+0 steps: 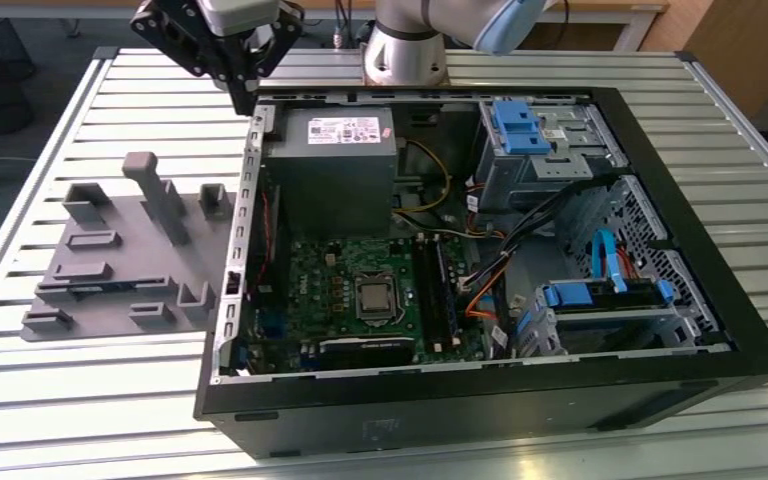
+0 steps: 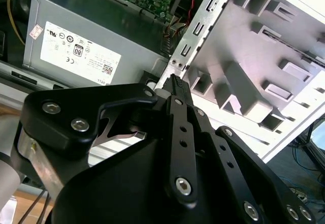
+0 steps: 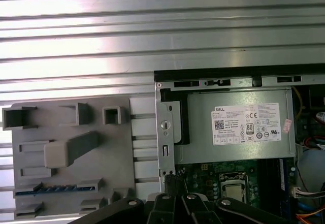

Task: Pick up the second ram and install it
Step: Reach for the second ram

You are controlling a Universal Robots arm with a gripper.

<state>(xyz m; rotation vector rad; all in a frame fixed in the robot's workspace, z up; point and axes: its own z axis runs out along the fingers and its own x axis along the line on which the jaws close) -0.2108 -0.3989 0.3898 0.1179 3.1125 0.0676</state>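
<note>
Gripper (image 1: pixel 243 98): I see it pinched closed and empty, tip just over the computer case (image 1: pixel 491 400) wall edge.
Memory stick (image 3: pixel 51 189): in the grey holder (image 3: pixel 117 148), outside the case, well apart from the gripper.
Room: bare table (image 3: pixel 152 31) slats beyond both.

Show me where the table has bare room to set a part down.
Bare slats of the table lie between the grey holder tray and the near edge in the exterior view, and beyond the tray toward the gripper. The computer case is crowded inside.
</note>
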